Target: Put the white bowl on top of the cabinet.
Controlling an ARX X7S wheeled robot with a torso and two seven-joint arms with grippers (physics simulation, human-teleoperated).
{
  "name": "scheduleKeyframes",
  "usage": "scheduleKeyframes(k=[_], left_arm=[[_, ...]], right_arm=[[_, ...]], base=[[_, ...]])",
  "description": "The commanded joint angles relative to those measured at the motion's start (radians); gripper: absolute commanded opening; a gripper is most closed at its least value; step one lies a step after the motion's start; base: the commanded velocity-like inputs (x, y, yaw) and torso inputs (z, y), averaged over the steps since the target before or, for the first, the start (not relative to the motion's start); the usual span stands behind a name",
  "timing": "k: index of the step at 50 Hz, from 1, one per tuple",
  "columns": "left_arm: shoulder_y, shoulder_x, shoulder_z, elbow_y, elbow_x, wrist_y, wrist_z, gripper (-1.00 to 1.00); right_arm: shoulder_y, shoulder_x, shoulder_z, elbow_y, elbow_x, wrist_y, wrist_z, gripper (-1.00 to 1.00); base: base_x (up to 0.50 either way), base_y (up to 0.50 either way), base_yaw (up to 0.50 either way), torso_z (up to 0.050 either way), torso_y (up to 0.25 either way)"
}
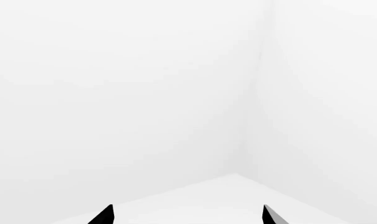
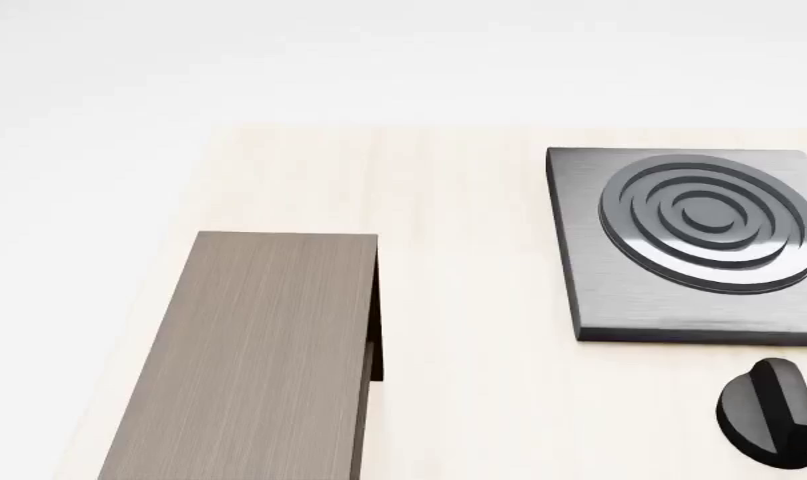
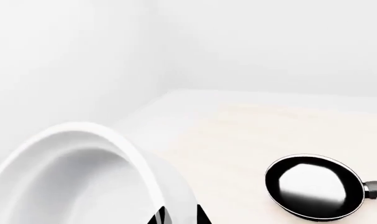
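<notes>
The white bowl (image 3: 82, 177) fills the near part of the right wrist view, glossy, with a thick rounded rim. My right gripper (image 3: 179, 215) is shut on its wall, one black fingertip inside the rim and one outside. The cabinet (image 2: 250, 360), a long brown wood-grain box with a flat top, lies at the left of the head view on the pale table. My left gripper (image 1: 188, 214) is open and empty, its two black fingertips wide apart, facing bare white walls. Neither gripper nor the bowl shows in the head view.
A grey square stove plate (image 2: 697, 240) with rings lies on the table (image 2: 470, 300) to the cabinet's right, with a black knob (image 2: 770, 410) nearer me. A black frying pan (image 3: 313, 186) lies on the table beyond the bowl in the right wrist view.
</notes>
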Motion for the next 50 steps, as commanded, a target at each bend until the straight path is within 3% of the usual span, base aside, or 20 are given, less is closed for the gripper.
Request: scheduleKeyframes(k=[1, 7, 14, 26, 33, 50], left_arm=[[-0.002, -0.002, 0.006, -0.007, 0.003, 0.006, -0.003, 1.00], [-0.002, -0.001, 0.009, -0.013, 0.003, 0.010, -0.003, 1.00], [-0.002, -0.001, 0.012, -0.026, 0.004, 0.021, 0.000, 1.00], [-0.002, -0.004, 0.018, -0.023, 0.002, 0.015, -0.002, 1.00], [-0.004, -0.001, 0.008, -0.016, -0.026, 0.001, 0.003, 1.00], [-0.003, -0.004, 0.020, -0.026, -0.010, 0.015, -0.004, 1.00]], right_arm=[[0.328, -0.011, -0.173, 0.451, -0.013, -0.174, -0.120, -1.00], [0.578, -0.056, -0.224, 1.003, -0.038, -0.447, -0.214, -1.00], [0.571, -0.105, -0.163, 1.010, -0.041, -0.386, -0.226, -1.00], [0.584, -0.170, -0.079, 1.011, -0.086, -0.220, -0.386, -1.00], [0.583, -0.213, -0.052, 1.011, -0.101, -0.133, -0.520, -1.00], [0.576, -0.270, -0.037, 1.011, -0.134, -0.019, -0.669, -1.00]], base=[[0.00, 0.00, 0.00, 0.000, 0.000], [0.00, 0.00, 0.00, 0.000, 0.002], [0.00, 0.00, 0.00, 0.000, 0.001], [0.00, 0.00, 0.00, 0.000, 0.001], [0.00, 0.00, 0.00, 0.000, 0.000], [0.00, 0.00, 0.00, 0.001, 0.001]])
